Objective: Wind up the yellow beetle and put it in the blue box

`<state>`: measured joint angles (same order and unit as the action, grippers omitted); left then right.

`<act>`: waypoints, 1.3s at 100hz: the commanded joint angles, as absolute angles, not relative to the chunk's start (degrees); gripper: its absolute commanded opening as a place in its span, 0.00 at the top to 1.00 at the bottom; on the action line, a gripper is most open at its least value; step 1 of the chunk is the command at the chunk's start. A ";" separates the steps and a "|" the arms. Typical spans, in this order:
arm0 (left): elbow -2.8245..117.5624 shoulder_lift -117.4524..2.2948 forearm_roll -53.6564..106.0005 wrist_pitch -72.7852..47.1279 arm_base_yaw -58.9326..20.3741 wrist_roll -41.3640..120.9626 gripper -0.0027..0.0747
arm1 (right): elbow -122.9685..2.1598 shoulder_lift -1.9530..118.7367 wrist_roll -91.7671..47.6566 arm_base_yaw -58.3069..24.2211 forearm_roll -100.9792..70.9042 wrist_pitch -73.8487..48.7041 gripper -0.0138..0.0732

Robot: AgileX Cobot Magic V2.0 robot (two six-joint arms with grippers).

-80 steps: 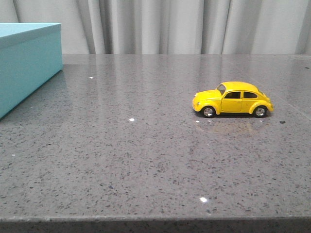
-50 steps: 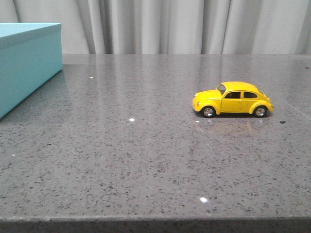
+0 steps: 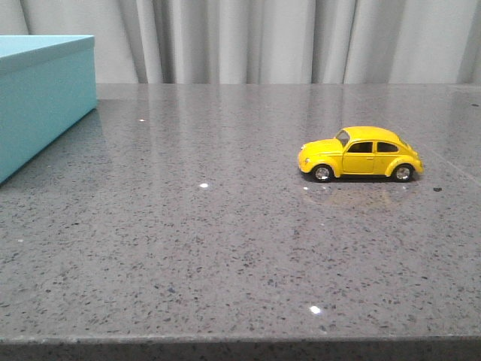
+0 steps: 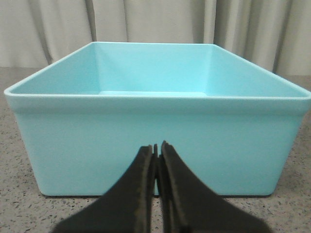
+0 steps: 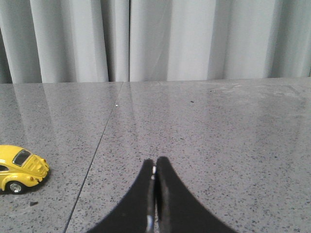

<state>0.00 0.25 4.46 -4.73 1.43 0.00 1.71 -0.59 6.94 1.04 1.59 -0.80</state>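
Observation:
The yellow beetle (image 3: 359,153) stands on its wheels on the grey speckled table, right of centre in the front view, nose to the left. Its rear also shows in the right wrist view (image 5: 20,168). The blue box (image 3: 41,94) stands at the far left; in the left wrist view it is open-topped and empty (image 4: 155,131). My left gripper (image 4: 156,148) is shut and empty, close in front of the box's near wall. My right gripper (image 5: 155,162) is shut and empty, low over the table, apart from the beetle. Neither gripper shows in the front view.
The grey stone table (image 3: 225,226) has a front edge along the bottom of the front view. Grey curtains (image 3: 301,37) hang behind the table. A thin seam line (image 5: 92,160) runs across the tabletop between the beetle and my right gripper.

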 commanded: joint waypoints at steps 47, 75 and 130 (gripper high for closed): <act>4.78 0.66 9.13 0.34 1.00 -0.82 0.99 | -3.67 -1.85 6.90 1.21 2.14 -0.54 0.88; 10.34 -3.42 9.13 0.00 1.00 -0.82 0.67 | -7.06 -1.78 6.90 1.21 2.14 -5.54 0.48; 23.84 -15.33 8.53 -10.20 1.00 4.17 0.39 | -25.55 14.74 6.90 1.16 2.14 -24.07 0.43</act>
